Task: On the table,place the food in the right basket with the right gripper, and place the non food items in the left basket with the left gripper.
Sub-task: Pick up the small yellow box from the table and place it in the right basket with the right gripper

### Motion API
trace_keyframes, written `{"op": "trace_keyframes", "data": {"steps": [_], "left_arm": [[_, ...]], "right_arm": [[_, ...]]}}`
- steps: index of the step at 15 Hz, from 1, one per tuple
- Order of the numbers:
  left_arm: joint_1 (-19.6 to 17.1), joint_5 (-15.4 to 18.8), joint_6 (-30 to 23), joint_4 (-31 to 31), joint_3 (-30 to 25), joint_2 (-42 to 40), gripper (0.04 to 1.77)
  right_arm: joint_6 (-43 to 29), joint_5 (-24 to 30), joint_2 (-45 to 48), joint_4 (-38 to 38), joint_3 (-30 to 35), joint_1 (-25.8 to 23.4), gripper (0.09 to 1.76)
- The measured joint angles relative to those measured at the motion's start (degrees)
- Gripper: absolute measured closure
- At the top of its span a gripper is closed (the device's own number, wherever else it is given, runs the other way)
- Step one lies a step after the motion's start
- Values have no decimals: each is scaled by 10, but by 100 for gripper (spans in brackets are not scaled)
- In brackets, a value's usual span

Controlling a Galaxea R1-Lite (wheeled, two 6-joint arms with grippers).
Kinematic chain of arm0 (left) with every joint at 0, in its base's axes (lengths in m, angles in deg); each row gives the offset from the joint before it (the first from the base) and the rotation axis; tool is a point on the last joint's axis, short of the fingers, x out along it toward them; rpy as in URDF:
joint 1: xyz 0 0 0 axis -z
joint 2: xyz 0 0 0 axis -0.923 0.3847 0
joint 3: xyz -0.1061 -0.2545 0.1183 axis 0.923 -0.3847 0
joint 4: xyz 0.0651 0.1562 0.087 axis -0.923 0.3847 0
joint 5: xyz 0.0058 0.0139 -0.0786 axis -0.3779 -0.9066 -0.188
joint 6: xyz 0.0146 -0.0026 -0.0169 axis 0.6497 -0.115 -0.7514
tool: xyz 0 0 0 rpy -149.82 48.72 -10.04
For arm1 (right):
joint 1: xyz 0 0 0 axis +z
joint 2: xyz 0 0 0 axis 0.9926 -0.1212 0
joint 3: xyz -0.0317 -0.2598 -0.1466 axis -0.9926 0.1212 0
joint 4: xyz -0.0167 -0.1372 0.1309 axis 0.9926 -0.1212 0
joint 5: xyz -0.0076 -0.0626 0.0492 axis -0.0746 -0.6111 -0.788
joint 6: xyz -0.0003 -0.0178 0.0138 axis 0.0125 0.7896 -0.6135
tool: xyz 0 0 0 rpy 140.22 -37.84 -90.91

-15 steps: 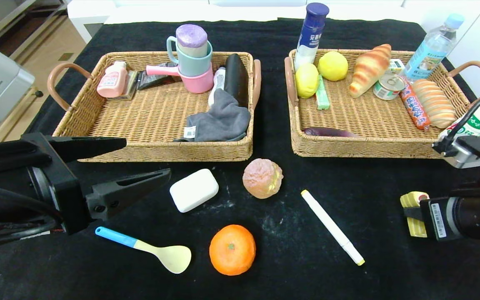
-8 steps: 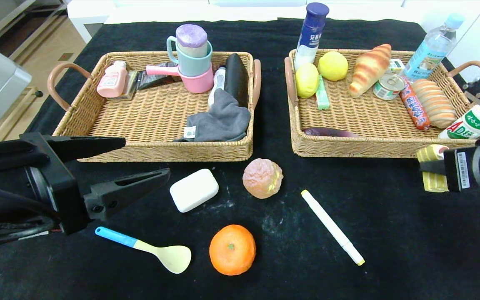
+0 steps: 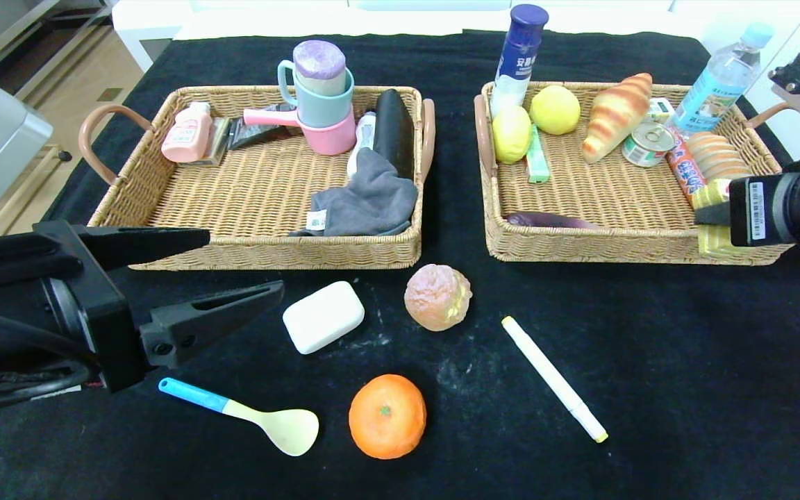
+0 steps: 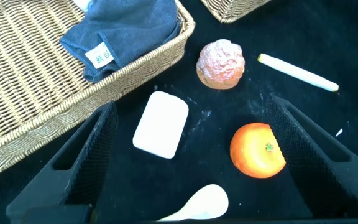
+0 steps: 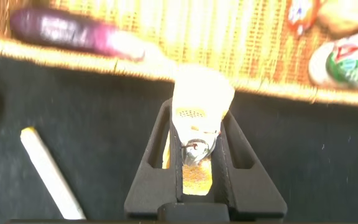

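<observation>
Right claw gripping yellow cake slice at right basket's front rim.

Cake slice (image 3: 711, 217), clamped in the right claw (image 3: 714, 214), hangs over the front right corner of the right basket (image 3: 622, 244). Left claw (image 3: 216, 274) spread open, low over the table (image 3: 650, 389), near the white soap (image 3: 323, 317).

Left gripper (image 3: 233, 274): matte black tapered fingers, screw holes, black cables. Right gripper (image 5: 201, 134): black, white barcode label.
</observation>
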Motion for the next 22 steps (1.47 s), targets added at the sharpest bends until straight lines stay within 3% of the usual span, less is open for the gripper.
{"op": "trace_keyframes", "data": {"steps": [13,22], "left_arm": [[0,1,0,0,0,1,9],[0,1,0,0,1,0,9]], "right_arm": [[4,1,-155,7,-183,-26,148],[5,6,-210,39,-205,-34,148]]}}
